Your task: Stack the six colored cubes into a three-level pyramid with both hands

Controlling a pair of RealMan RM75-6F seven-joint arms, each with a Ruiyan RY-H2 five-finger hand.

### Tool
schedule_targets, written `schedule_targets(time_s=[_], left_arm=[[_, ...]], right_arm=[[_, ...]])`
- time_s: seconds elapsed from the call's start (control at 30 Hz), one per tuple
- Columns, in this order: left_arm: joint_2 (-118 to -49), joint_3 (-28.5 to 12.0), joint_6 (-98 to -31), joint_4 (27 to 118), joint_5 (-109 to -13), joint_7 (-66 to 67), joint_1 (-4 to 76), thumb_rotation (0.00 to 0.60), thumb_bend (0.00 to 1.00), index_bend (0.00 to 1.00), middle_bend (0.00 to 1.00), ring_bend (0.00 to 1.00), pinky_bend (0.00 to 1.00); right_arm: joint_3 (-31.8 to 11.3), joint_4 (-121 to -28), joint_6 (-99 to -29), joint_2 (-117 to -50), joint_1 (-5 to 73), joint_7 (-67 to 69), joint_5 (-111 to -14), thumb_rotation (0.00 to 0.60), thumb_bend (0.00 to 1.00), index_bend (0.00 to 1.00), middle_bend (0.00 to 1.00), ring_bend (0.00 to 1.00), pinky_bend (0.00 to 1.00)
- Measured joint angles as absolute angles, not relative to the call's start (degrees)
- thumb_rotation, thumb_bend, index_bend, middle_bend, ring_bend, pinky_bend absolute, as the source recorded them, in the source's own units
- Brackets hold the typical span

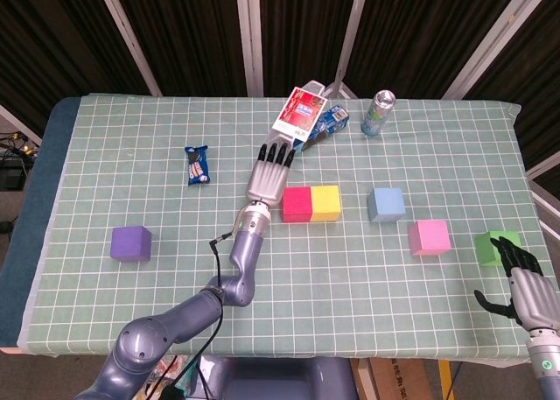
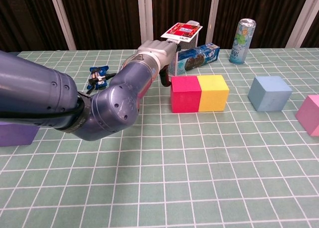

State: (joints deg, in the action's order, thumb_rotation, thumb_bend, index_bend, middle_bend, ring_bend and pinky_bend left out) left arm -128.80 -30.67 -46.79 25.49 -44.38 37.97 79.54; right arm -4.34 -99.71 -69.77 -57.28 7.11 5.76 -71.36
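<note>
Right at the near edge of the table sits my right hand (image 1: 529, 286). Its fingers are a little bent and apart, and it holds nothing. Just past its fingertips is the green block (image 1: 498, 247).

Next, the purple block (image 1: 130, 242) sits alone on the left side, well away from the others. The pink block (image 1: 429, 237) sits to the right, between the green block and the blue block (image 1: 385, 204).

Near the middle of the table is my left hand (image 1: 268, 176). My long arm reaches out to it from the near left. The fingers are straight, close together, and point away from me. It holds nothing. Its side is up against the left face of the red block (image 1: 297, 204), though I cannot tell for sure if it touches. The red block touches the yellow block (image 1: 325, 202), and they make one row.

Farther back, a small blue snack pack (image 1: 198, 164) lies to the left. Behind my left hand is a wire basket (image 2: 173, 62) with a red and white card (image 1: 298, 114) on top and a blue cookie box (image 2: 198, 57) poking out. A drink can (image 1: 379, 112) stands at the far side.
</note>
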Motion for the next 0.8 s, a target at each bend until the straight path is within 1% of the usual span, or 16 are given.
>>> schedule_targets(time_s=[0.37, 0.8], left_arm=[[-130.0, -31.2, -45.7, 22.5, -45.5, 36.9, 80.5, 0.600, 0.37, 0.00, 0.00, 0.00, 0.04], [-130.0, -31.5, -45.5, 21.9, -45.8, 36.2, 80.7, 0.600, 0.37, 0.00, 0.00, 0.00, 0.04]], right_arm=[[-4.4, -99.7, -69.6, -57.2, 7.1, 5.6, -71.0, 0.600, 0.32, 0.00, 0.00, 0.00, 0.00], [-4.5, -99.6, -69.6, -57.3, 7.2, 5.3, -70.8, 0.600, 0.32, 0.00, 0.00, 0.00, 0.00]])
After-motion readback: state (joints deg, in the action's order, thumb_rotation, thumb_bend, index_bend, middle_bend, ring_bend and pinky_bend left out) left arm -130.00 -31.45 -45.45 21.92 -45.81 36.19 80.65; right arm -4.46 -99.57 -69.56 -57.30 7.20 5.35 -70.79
